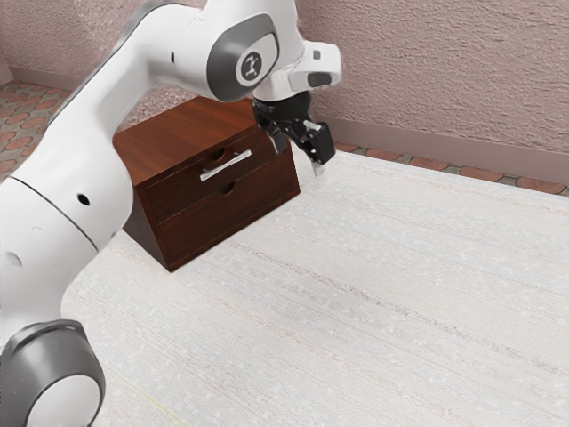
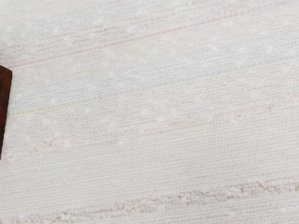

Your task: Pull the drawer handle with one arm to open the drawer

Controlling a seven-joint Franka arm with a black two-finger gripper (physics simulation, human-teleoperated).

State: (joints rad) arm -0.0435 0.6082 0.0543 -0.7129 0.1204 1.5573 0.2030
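1. Table (image 1: 400, 285): you have a wide, pale, cloth-like top that takes up most of the exterior view. In the wrist view the same surface (image 2: 163, 116) lies under the hand.

2. Wall (image 1: 427, 62) and floor (image 1: 27, 107): a rough pink wall stands behind the table, and a brick-patterned floor shows at the exterior view's upper left.

3. Arm (image 1: 107, 151): the white arm enters from the exterior view's left. It rises over the cabinet and bends down at the wrist.

4. Cabinet (image 1: 178, 138): a dark brown wooden box stands on the table at the exterior view's upper left, turned at an angle. One dark corner of it (image 2: 3, 102) shows at the edge of the wrist view.

5. Drawer (image 1: 258, 169): this is the upper panel of the cabinet's front. You can see it lying flush with the front, so it is closed.

6. Handle (image 1: 226, 165): a slim silver bar is mounted across the drawer, slanting with the cabinet's face.

7. Gripper (image 1: 300, 153): it hangs above the table just off the cabinet's front corner on the exterior view's right. It is near the handle's end but clear of it. Its fingers (image 1: 320, 147) stand apart, point down and hold nothing.
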